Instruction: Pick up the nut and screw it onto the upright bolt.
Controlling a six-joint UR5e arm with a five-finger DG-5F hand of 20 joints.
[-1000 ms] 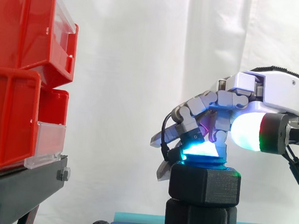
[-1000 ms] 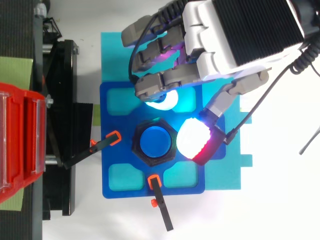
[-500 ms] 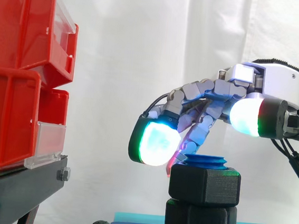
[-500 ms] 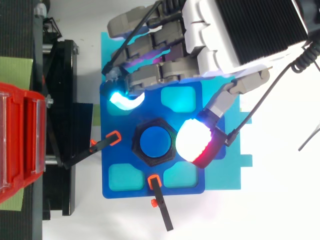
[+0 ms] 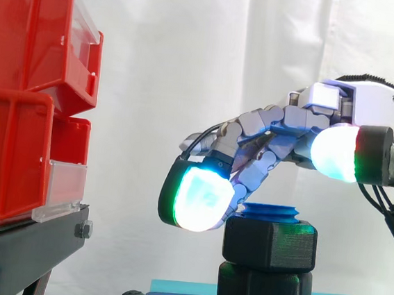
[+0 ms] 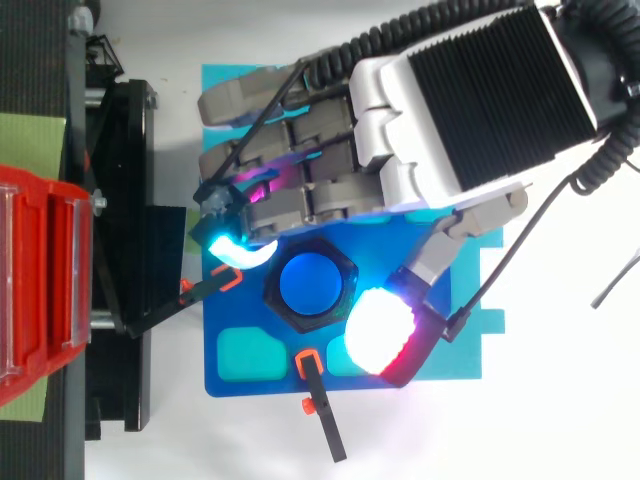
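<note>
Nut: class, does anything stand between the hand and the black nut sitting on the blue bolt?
Nothing visible does. The hand hangs open just above the nut, fingers to one side and thumb to the other. The nut already sits round the bolt.

The nut (image 5: 269, 243) is matt black plastic with a faintly grainy face. The bolt (image 5: 269, 211) is blue plastic, smooth on top. The plate (image 6: 250, 310) is smooth blue plastic with a slight sheen. The bins (image 5: 20, 102) are glossy red plastic with clear plastic fronts (image 5: 60, 189). The stand (image 5: 27, 246) looks like matt black metal. The curtain (image 5: 192, 49) is white cloth. The hand (image 6: 450, 110) has a smooth white plastic shell, a ribbed black back, dull grey links and smooth translucent pads (image 5: 202, 200).
</note>
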